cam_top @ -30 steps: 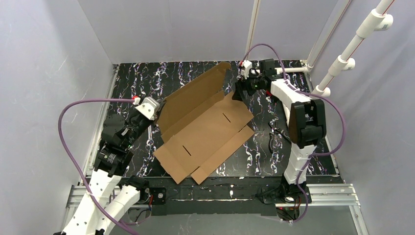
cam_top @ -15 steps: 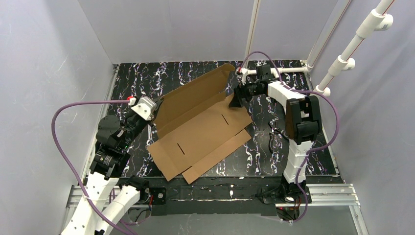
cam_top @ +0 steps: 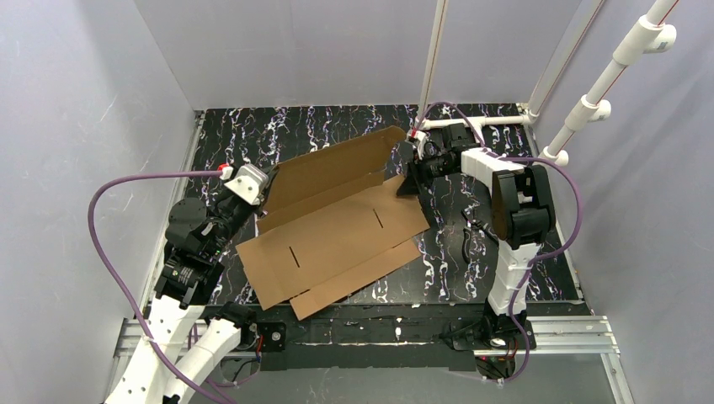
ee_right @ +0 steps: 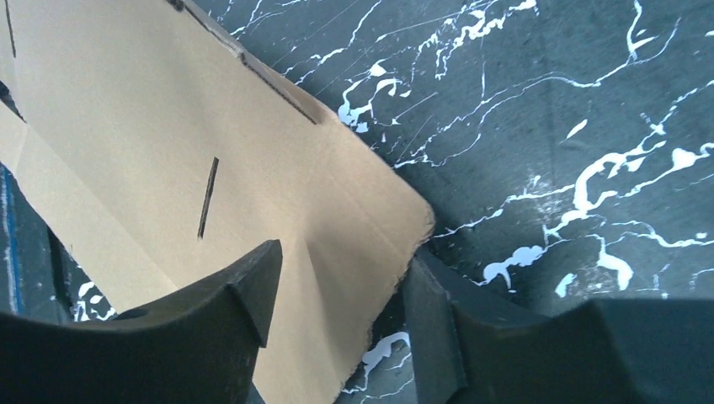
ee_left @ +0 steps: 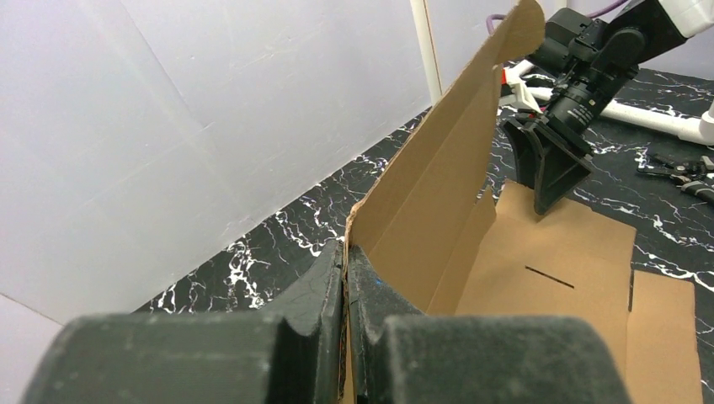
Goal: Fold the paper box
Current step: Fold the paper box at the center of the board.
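The paper box (cam_top: 333, 236) is a brown cardboard sheet lying mostly flat on the black marbled table, with its far long panel (ee_left: 438, 185) raised upright. My left gripper (cam_top: 261, 195) is shut on the left end of that raised panel; the left wrist view shows both fingers (ee_left: 346, 278) pressed against the cardboard edge. My right gripper (cam_top: 410, 172) is at the sheet's right end. Its jaws stand apart on either side of a rounded corner flap (ee_right: 370, 219), one finger (ee_right: 253, 290) over the cardboard and the other (ee_right: 434, 324) over the table, neither touching it.
A small black hand tool (cam_top: 469, 240) lies on the table right of the box. White pipes (cam_top: 497, 123) run along the back right corner. Grey walls close in the left, back and right sides. The table's near edge (cam_top: 379, 307) lies just past the sheet.
The sheet has slid and turned left and toward the near edge, still held by my left gripper. My right gripper has come down over its right corner, and its jaws have narrowed.
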{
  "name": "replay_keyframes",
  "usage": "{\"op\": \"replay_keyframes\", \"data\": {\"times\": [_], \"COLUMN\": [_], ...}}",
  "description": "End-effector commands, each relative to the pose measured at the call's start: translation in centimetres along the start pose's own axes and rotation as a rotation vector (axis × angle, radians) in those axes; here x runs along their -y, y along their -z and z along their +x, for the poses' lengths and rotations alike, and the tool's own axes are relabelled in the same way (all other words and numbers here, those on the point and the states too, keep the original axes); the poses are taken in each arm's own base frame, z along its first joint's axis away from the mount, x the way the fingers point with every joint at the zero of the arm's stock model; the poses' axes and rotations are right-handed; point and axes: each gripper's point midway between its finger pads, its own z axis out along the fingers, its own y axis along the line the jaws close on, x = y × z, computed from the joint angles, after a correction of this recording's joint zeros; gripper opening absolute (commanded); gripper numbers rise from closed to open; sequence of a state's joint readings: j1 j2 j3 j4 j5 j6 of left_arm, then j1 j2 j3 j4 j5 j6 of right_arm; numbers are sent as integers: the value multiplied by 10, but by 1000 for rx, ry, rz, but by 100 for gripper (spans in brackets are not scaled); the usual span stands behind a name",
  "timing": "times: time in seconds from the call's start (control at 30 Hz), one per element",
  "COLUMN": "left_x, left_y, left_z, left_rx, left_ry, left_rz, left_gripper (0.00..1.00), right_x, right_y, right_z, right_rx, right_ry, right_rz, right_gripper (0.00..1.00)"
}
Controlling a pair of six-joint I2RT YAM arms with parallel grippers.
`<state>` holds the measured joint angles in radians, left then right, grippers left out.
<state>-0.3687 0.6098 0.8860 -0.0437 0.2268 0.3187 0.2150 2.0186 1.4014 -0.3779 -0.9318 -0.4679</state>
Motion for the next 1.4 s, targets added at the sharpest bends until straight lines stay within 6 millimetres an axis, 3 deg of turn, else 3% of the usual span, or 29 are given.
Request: {"op": "replay_keyframes", "data": {"times": [0.0, 0.2, 0.43, 0.63, 0.93, 1.23, 1.37], "left_x": [-14, -18, -19, -17, -10, 21, 26], "left_y": [5, 7, 12, 21, 25, 27, 29], "left_z": [-34, -40, -31, -30, -45, -56, -66], "left_rx": [84, 113, 103, 134, 217, 258, 278], "left_ry": [-24, 3, 67, 137, 165, 213, 214], "left_rz": [-47, -77, -112, -140, -106, 71, 107], "left_gripper": [0, 0, 0, 0, 0, 0, 0], "right_x": [-11, -17, -15, -19, -33, -54, -57], "right_y": [10, 11, 16, 28, 48, 58, 64], "right_z": [-20, -25, -39, -56, -94, -76, -85], "right_rx": [67, 110, 135, 152, 191, 125, 114], "right_ry": [59, 53, 60, 90, 146, 210, 248], "right_rz": [-12, -13, 17, 24, 11, -40, -42], "right_gripper": [56, 27, 2, 1, 1, 1, 1]}}
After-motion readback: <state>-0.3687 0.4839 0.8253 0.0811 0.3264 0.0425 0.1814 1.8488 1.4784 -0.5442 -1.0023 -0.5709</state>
